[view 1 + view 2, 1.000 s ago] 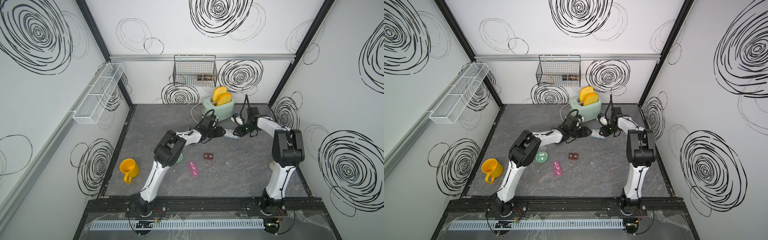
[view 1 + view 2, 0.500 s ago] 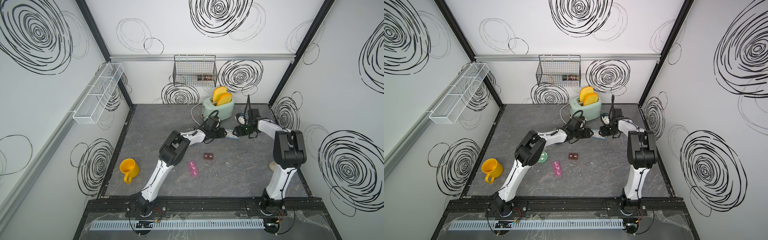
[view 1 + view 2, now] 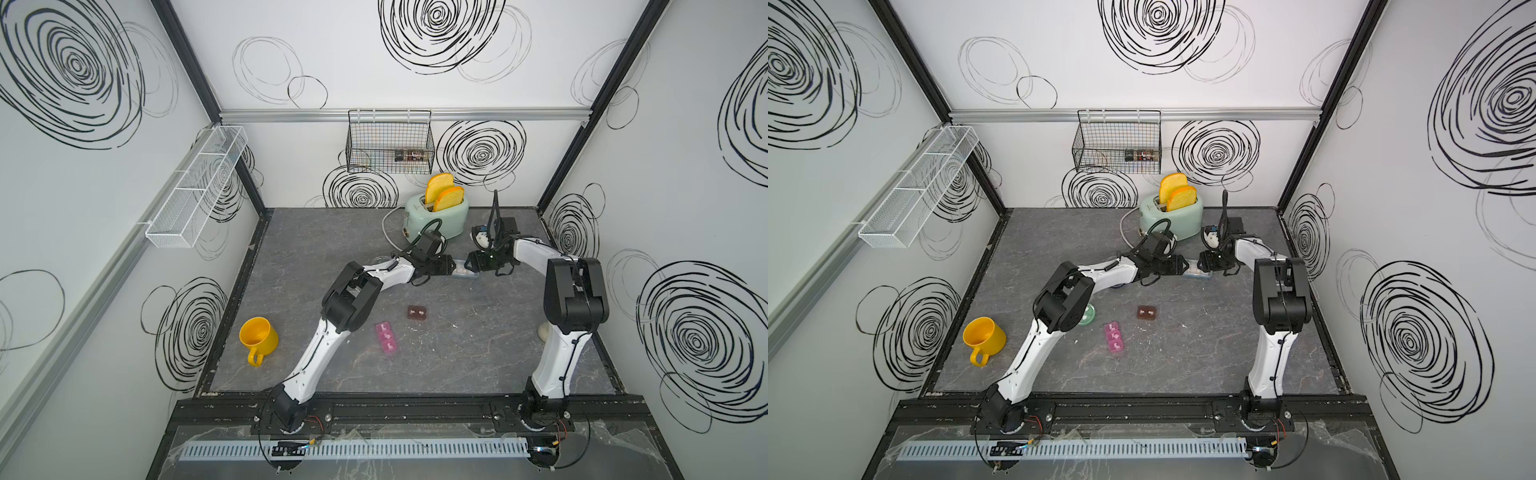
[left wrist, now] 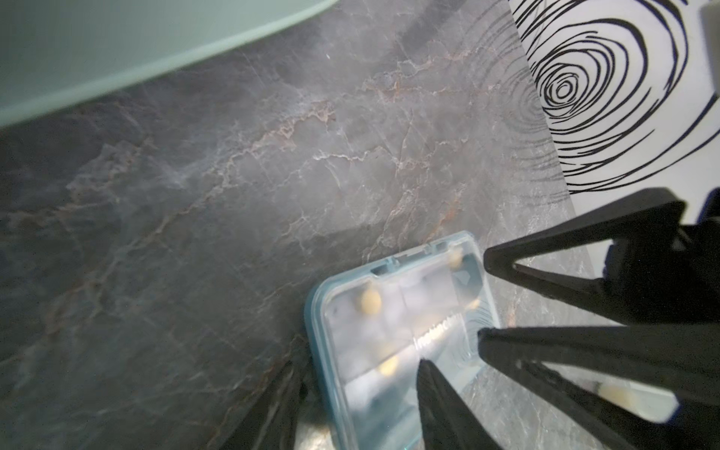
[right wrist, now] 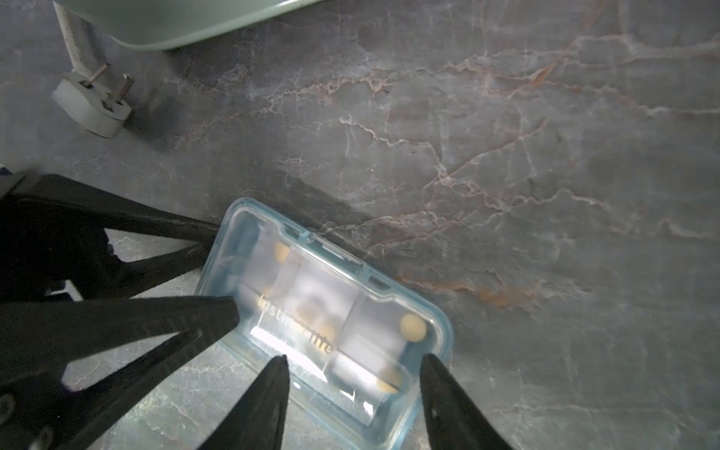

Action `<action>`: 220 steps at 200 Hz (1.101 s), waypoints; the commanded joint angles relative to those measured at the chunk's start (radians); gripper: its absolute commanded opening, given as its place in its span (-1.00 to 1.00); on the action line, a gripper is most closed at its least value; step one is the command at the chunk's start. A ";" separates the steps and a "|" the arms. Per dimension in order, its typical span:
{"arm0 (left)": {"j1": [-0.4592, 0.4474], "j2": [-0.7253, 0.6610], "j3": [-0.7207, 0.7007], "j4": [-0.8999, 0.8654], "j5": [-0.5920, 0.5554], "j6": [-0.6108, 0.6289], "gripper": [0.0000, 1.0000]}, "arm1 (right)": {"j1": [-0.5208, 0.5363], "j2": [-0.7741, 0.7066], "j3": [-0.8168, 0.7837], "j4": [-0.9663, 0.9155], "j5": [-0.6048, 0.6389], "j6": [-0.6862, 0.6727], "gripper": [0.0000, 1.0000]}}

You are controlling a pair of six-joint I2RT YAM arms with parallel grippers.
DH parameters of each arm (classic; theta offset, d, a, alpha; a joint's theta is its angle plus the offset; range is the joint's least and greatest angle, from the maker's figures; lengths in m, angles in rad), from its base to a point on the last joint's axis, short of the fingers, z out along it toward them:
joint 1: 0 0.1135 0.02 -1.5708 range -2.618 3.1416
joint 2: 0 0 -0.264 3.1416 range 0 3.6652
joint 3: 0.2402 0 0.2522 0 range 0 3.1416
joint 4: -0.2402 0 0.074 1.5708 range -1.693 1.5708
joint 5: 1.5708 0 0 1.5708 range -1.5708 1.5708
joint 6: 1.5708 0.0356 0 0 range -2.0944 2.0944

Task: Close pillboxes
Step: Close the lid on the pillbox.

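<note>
- Right wrist view: the clear-blue pillbox (image 5: 343, 296) lies flat on the desk (image 5: 506, 156), its lid down over the cells. Whether the catch has snapped shut I cannot tell.
- In both top views it sits just right of the frame's centre, in front of the toaster (image 3: 449, 216). Its long axis runs from one arm to the other.
- The right end effector (image 5: 352, 357) is released, jaws parted, with its tips over one short end.
- The left end effector (image 5: 226, 269) is likewise parted at the opposite end. Both arms are about equally near.
- The long edge with the tab faces the toaster, so a downward press there looks like the next move.
- Lid lettering starts "Insti" and ends "ife"; the middle is blurred.
</note>
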 commanded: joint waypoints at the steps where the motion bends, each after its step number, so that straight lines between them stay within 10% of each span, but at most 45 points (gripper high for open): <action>1: -0.015 0.036 0.029 -0.070 -0.052 0.041 0.07 | 0.016 0.041 0.007 -0.035 0.023 -0.007 0.16; 220: -0.046 0.078 0.004 -0.131 -0.126 0.073 -0.09 | 0.104 0.126 0.003 -0.095 0.186 0.004 0.23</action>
